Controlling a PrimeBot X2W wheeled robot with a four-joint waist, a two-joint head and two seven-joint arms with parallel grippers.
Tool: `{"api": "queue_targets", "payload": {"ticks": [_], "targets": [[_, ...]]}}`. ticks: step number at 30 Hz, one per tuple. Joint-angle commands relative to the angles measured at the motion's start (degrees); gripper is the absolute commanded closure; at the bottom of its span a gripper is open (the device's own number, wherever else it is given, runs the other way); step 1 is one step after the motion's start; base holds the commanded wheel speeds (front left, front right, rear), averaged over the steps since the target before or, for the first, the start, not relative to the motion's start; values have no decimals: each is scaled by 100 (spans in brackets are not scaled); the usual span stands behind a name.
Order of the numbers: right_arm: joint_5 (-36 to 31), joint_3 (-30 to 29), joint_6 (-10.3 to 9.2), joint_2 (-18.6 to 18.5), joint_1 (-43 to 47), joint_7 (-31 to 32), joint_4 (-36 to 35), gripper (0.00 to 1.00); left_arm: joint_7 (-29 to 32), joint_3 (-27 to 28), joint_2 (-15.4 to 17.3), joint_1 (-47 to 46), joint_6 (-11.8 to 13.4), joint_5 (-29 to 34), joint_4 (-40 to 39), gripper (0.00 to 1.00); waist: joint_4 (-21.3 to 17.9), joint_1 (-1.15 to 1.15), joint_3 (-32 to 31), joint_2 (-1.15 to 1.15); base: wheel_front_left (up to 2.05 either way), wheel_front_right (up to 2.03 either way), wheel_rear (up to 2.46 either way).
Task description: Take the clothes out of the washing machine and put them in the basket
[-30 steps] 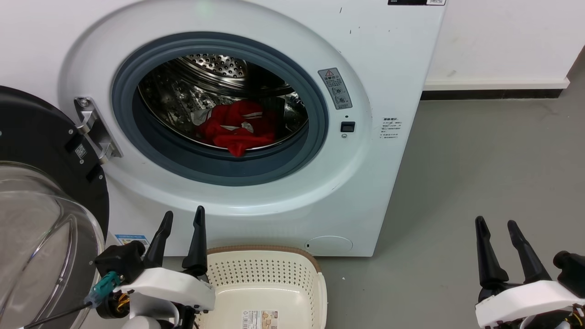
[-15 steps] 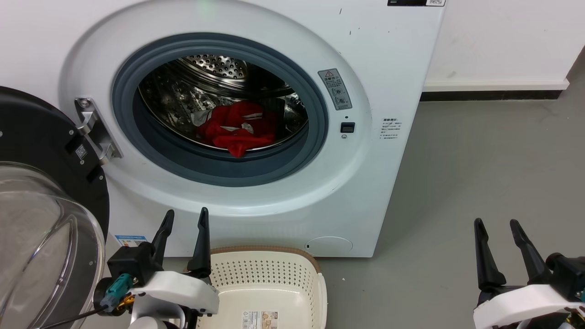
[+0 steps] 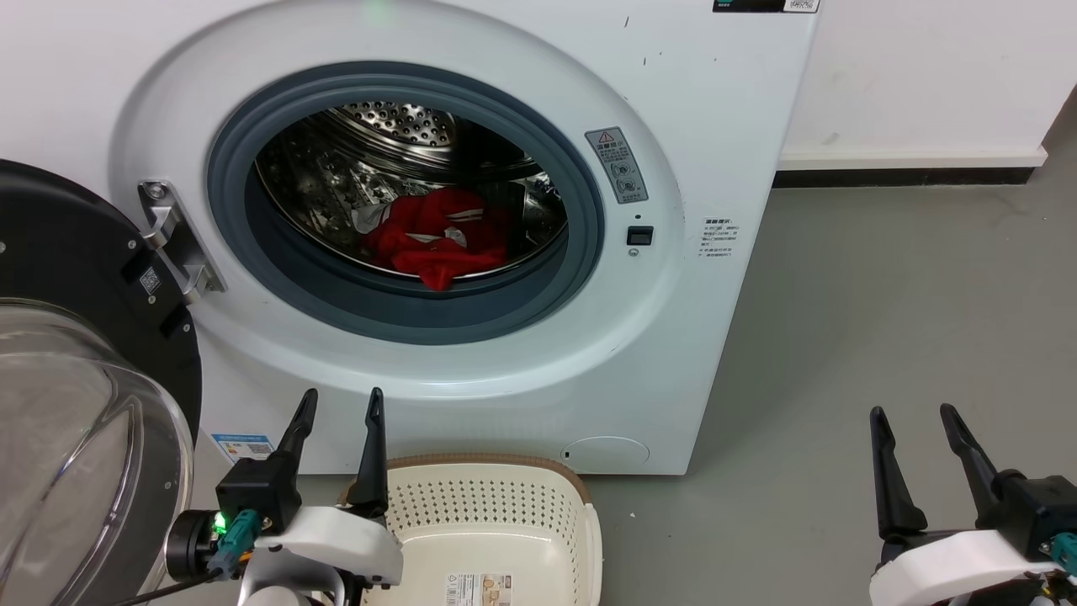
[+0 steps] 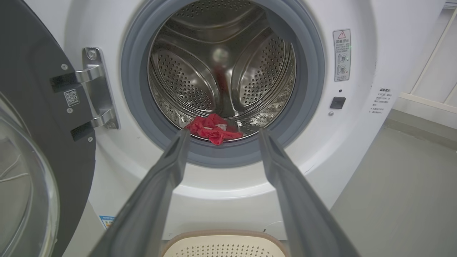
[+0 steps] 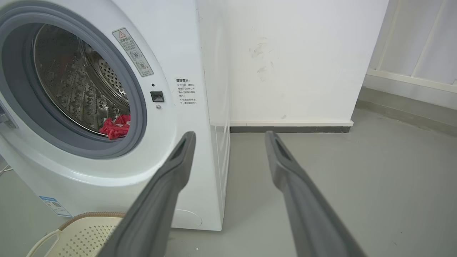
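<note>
The red clothes lie at the front bottom of the steel drum inside the white washing machine, whose porthole stands open; one fold hangs onto the grey rubber rim. The left wrist view shows the clothes straight ahead between the fingers, and the right wrist view shows the clothes at the left. The cream basket sits on the floor below the porthole. My left gripper is open beside the basket's left rim, low in front of the machine. My right gripper is open over bare floor at the right.
The machine's black-framed glass door is swung open at the left, close beside my left arm. Grey floor stretches to the right of the machine up to a white wall with a dark skirting.
My left gripper has stayed in place, its wrist turning. The right gripper has turned a little too. The clothes and the basket lie as before.
</note>
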Motion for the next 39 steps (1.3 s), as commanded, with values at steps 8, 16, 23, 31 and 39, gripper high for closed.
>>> {"api": "queue_targets", "payload": {"ticks": [8, 16, 23, 31, 39], "targets": [[-485, 21, -2, -8, 80, -112, -76, 0, -148, 37, -1, -55, 58, 503, 96, 0, 8, 0, 13, 0, 0, 0, 0], [-729, 11, -2, -8, 95, -165, -79, 0, -221, 52, -25, -74, 85, 803, 133, 0, 8, 0, 12, 0, 0, 0, 0], [-646, 4, -2, -7, 91, -158, -22, 0, -239, 116, -73, -67, 31, 761, 179, 0, 1, 0, 13, 0, 0, 0, 0], [-650, 31, -3, -7, 81, -143, 15, 0, -239, 174, -111, -63, 7, 743, 222, 0, -12, 0, 23, 0, 0, 0, 0], [-751, 45, -2, -7, 63, -122, -15, 0, -239, 218, -138, -94, 17, 760, 239, 0, -18, 0, 47, 0, 0, 0, 0]]}}
